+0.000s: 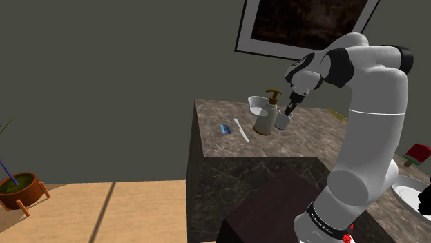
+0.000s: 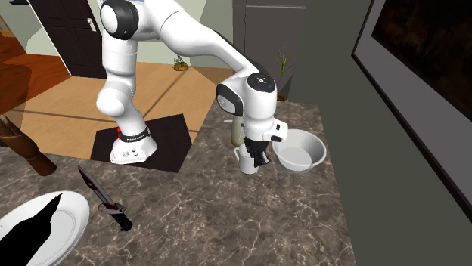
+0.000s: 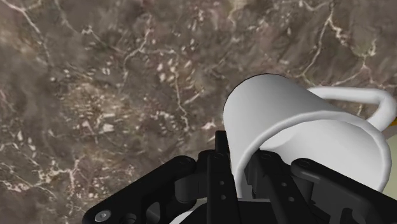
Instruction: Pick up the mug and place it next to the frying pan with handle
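Shoulder view: gripper [image 1: 291,108] comes down from above onto white mug [image 1: 282,122]. Mug is at the back of the dark marbled surface [image 1: 214,117], just beside a soap dispenser [image 1: 266,116] and near the pale frying pan [image 1: 259,104]. Can't tell if mug base is off the surface. Risk: dispenser is tall + close, so any sideways carry could tip it. Second exterior view: mug [image 2: 246,161] under gripper [image 2: 257,156], pan [image 2: 301,155] just beside it on that view's right. Risk: v. little room betw. the two, so a low move or careless set-down could knock mug into pan rim. Wrist view: gripper [image 3: 238,156] clenched on one wall of mug [image 3: 292,121], apparently one finger inside and one outside, mug handle [image 3: 372,102] off to the side. Judgement: rim pinch is off-centre, so mug may swing or slip w/ fast accel.
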Robot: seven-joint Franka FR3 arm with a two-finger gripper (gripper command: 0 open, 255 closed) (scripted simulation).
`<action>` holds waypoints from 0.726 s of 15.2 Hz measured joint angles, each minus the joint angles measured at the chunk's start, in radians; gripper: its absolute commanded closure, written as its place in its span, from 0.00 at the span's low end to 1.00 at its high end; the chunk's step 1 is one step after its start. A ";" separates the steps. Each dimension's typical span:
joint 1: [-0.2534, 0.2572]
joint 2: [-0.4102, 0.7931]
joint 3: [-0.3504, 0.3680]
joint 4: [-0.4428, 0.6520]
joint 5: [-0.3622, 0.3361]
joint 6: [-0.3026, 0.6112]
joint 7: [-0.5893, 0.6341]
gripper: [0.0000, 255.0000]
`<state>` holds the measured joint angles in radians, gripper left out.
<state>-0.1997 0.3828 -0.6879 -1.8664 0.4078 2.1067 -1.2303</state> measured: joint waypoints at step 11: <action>0.018 -0.064 -0.027 0.059 -0.059 -0.103 0.046 1.00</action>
<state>-0.1813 0.3192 -0.7149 -1.8075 0.3488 2.0033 -1.1840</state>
